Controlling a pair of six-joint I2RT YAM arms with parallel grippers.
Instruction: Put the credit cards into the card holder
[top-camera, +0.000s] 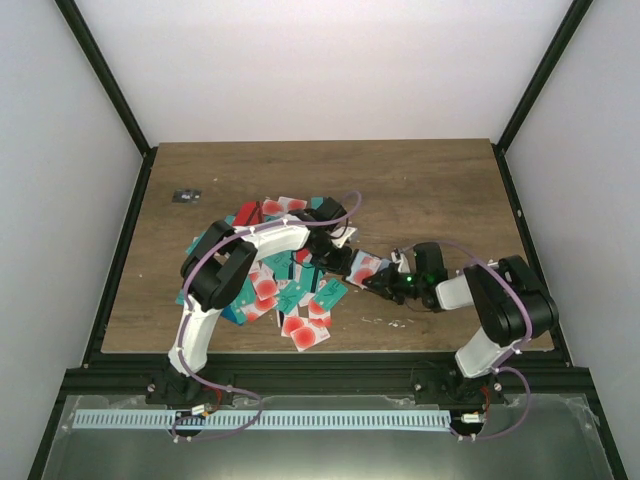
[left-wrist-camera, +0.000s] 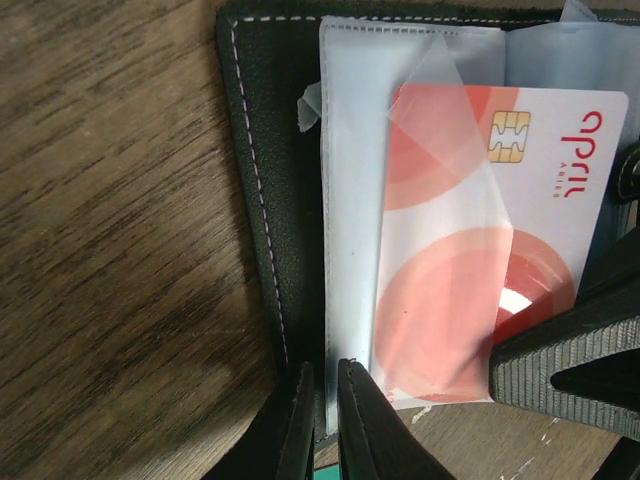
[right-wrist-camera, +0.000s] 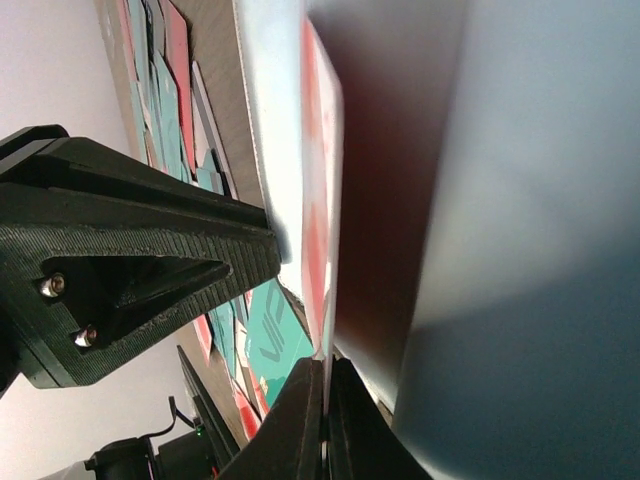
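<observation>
Pinching shut on the near edge of the clear plastic sleeve (left-wrist-camera: 350, 150), the left pincer (left-wrist-camera: 323, 370) pins the black stitched folding card holder (left-wrist-camera: 262, 150), which lies open on the brown wood-grain surface (left-wrist-camera: 110, 250). Just beside it, the right pincer (right-wrist-camera: 325, 380) is closed on the rim of a white credit card with red circles and a gold chip (left-wrist-camera: 545, 200). That card sits partly under the sleeve's film, with its chip end uncovered.

The card looks light, stiff and slick. An outer edge seems the best place to hold it, leaving the entering edge free. The sleeve is soft, thin film with a folded flap, and it could buckle or catch the card's corner. The holder looks light enough to slide unless held.

The two pincers work close together, so each crowds the other. In the top view, a heap of loose teal, red and white cards (top-camera: 290, 300) lies beneath the left arm, near the holder. A small dark grey object (top-camera: 186, 195) lies well apart, at the far left.
</observation>
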